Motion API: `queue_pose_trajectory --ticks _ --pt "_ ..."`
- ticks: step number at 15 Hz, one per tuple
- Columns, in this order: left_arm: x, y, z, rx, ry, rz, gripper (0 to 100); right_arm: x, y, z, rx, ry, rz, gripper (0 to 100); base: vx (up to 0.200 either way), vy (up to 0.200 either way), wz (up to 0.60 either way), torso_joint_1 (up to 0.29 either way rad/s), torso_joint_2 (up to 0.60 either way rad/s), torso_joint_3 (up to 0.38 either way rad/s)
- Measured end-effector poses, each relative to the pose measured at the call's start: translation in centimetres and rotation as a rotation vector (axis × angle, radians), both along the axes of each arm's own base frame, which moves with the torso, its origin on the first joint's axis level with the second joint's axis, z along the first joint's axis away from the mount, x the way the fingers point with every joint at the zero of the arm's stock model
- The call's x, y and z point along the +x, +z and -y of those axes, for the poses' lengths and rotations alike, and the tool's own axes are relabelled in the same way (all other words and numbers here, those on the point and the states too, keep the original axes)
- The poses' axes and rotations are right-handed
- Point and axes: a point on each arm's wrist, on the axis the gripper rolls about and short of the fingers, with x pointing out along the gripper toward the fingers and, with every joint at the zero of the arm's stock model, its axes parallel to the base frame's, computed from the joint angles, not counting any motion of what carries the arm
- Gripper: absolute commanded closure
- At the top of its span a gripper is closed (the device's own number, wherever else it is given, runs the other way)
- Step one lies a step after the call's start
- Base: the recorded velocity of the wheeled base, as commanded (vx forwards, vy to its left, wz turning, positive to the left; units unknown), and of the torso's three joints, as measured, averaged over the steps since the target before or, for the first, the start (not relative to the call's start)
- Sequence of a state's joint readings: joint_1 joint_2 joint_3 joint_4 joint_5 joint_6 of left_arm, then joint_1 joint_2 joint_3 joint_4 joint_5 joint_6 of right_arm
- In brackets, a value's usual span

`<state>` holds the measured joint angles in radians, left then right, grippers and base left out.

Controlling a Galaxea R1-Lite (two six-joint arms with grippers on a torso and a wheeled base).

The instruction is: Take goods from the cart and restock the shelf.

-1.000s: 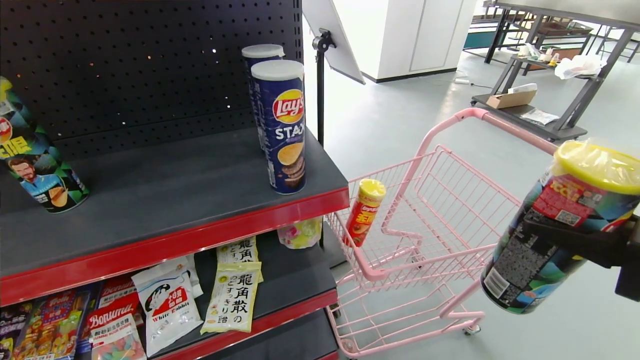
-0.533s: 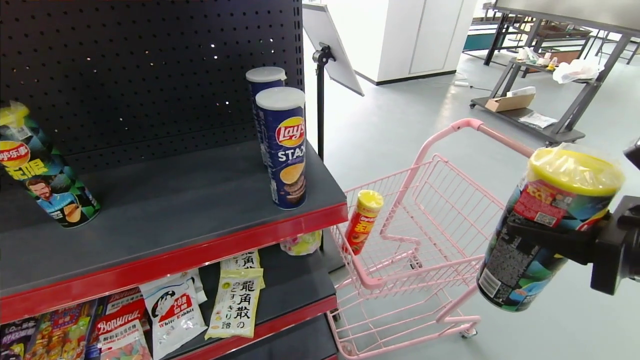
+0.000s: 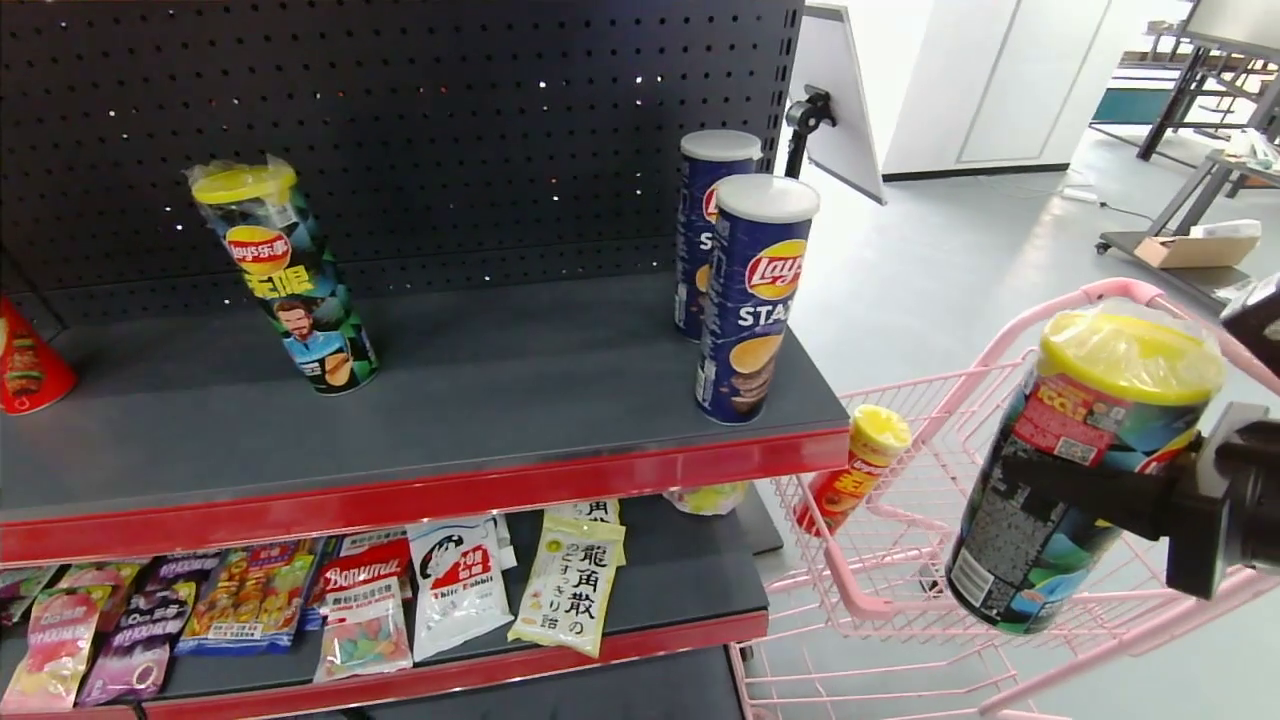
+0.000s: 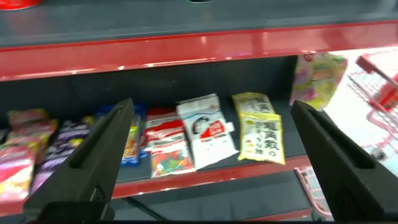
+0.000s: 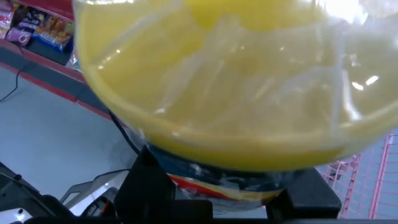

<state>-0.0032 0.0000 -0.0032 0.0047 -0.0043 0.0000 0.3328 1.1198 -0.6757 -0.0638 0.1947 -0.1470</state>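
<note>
Chips can (image 3: 1040, 545), yellow lid, plastic wrap on top, is held in the air over the pink cart (image 3: 1120, 290), tilted slightly, right of the shelf (image 3: 500, 380) end. Right hand (image 3: 1075, 485) clamped around the can's middle; in the right wrist view the lid (image 5: 236, 81) sits right in front of the camera. Small red can (image 3: 855, 470) with yellow lid leans in the cart at the corner nearest the shelf. On the upper shelf board: two blue cans (image 3: 750, 300) upright near the right end, one behind the other; a matching yellow-lid can (image 3: 290, 280) upright towards the left, well apart from them; red item (image 3: 25, 360) at the far left edge. Left hand (image 4: 211, 162) fingers wide apart, holding nothing, facing the lower shelf level. Snack bags (image 4: 205, 130) stand upright in a row there.
</note>
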Motion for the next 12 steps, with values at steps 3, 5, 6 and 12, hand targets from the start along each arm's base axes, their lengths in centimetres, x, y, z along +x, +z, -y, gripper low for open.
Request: queue_pose_trajectory --ticks 3,5,6,12 --pt "0.0 0.0 0.0 0.007 -0.001 0.002 0 -0.2 -0.4 0.1 0.0 -0.007 -0.01 100 -0.067 0.0 0.0 0.002 0.0 0.002" --pt "0.0 0.0 0.0 0.019 0.002 0.002 0 -0.6 -0.6 0.3 0.005 -0.002 -0.012 100 -0.2 0.0 0.0 0.007 0.01 0.0" --pt "0.0 0.0 0.0 0.02 0.002 0.002 0 -0.8 -0.8 0.3 0.006 0.002 -0.014 100 -0.2 0.0 0.0 0.012 0.01 -0.002" --pt "0.0 0.0 0.0 0.016 0.0 0.002 0 -1.8 -1.2 0.5 0.018 0.067 -0.009 100 -0.067 0.033 0.0 -0.004 0.0 0.003"
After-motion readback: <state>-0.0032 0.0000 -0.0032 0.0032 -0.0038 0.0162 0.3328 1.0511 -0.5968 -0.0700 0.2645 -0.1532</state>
